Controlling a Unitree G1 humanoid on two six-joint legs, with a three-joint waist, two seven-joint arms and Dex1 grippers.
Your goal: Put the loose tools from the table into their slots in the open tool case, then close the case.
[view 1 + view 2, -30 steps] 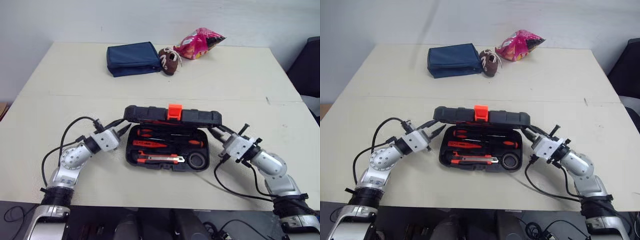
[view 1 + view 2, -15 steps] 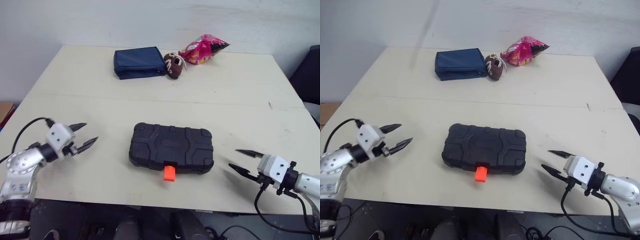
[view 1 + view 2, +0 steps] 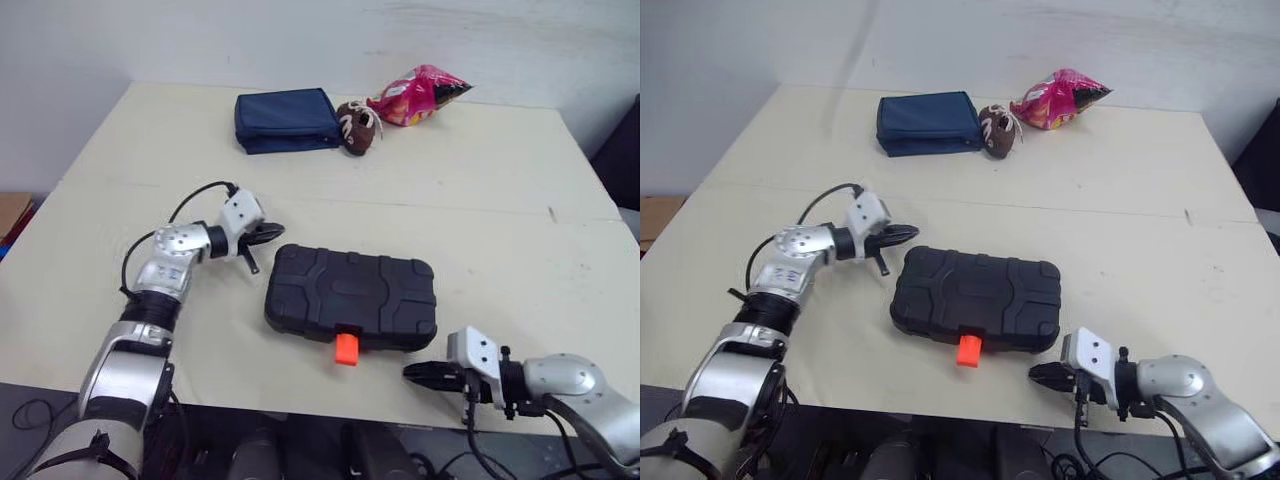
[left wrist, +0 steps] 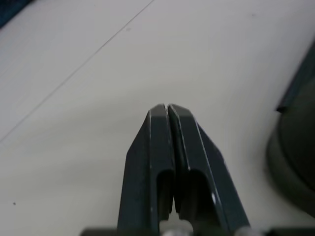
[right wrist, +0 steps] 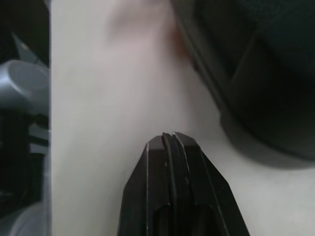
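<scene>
The black tool case (image 3: 351,295) lies shut and flat on the table, its orange latch (image 3: 346,347) pointing toward the front edge. My left gripper (image 3: 268,233) is shut with nothing in it, its tips just off the case's far left corner; the case's dark edge (image 4: 295,162) shows beside its closed fingers (image 4: 167,142) in the left wrist view. My right gripper (image 3: 418,372) is shut and empty near the table's front edge, just off the case's near right corner (image 5: 256,88).
A navy pouch (image 3: 286,119), a small brown shoe (image 3: 357,127) and a pink snack bag (image 3: 419,93) lie at the back of the table. A seam (image 3: 420,207) runs across the tabletop behind the case.
The case was open with tools in it a second ago and lies closed now. Both grippers, open and far out to the sides half a second ago, have shut and moved in to the case's corners.
</scene>
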